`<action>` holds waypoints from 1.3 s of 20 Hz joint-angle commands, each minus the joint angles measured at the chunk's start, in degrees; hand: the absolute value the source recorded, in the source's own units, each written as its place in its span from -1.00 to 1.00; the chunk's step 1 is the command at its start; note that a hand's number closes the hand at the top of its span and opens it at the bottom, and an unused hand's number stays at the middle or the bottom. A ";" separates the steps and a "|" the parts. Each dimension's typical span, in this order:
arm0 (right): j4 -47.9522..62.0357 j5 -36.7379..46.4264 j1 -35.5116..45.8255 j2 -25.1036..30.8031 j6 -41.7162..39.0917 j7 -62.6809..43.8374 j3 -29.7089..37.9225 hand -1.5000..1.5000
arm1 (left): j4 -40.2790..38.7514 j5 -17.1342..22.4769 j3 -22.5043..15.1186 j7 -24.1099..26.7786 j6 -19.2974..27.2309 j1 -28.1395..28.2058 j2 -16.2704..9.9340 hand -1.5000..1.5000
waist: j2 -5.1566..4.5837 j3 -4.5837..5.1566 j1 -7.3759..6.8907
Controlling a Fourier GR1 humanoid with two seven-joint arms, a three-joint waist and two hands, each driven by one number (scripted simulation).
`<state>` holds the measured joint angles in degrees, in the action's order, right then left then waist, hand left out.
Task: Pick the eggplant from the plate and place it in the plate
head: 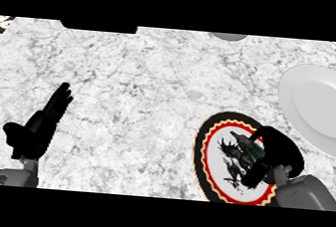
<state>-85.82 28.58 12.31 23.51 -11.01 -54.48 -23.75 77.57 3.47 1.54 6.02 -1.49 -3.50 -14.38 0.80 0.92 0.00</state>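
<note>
Curling around the eggplant [246, 147] on the patterned plate [211, 154], the right hand [275, 154] clamps its smooth, probably slippery middle; left hand [41, 123] rests open.

- Eggplant [244, 147] mostly hidden under the curled fingers of the right hand [275, 154] — only a dark green sliver visible, shape and ends impossible to tell.
- Right side of the patterned plate [213, 161] covered by that hand and its grey forearm [309, 192]; lower rim cut off at the bottom band.
- White plate [319, 107] cut off by the right edge.
- Dark flat thing [98, 26] and grey rounded thing [229, 36] at the top — both cut off, too little showing to identify.
- Left forearm [14, 177] cut off below.
</note>
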 commanded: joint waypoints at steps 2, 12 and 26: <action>-0.54 1.70 -8.90 5.15 4.29 10.55 2.58 1.00 | 0.03 0.13 1.42 -0.76 -0.49 -0.20 -1.03 0.00 | -0.71 -0.96 0.59; 10.35 -6.75 -24.66 26.75 19.05 43.20 34.62 1.00 | 0.14 1.30 3.65 2.65 0.31 5.15 -0.94 0.00 | -0.03 -1.27 5.24; 10.24 -21.01 -36.74 28.35 20.03 70.61 61.84 1.00 | 0.16 -1.07 0.81 0.34 0.34 0.96 1.17 0.00 | -0.62 -0.86 1.23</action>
<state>-73.44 9.67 -24.01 52.02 7.98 13.63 32.46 78.47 3.10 3.14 6.50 -1.49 -1.37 -14.30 0.31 0.01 1.86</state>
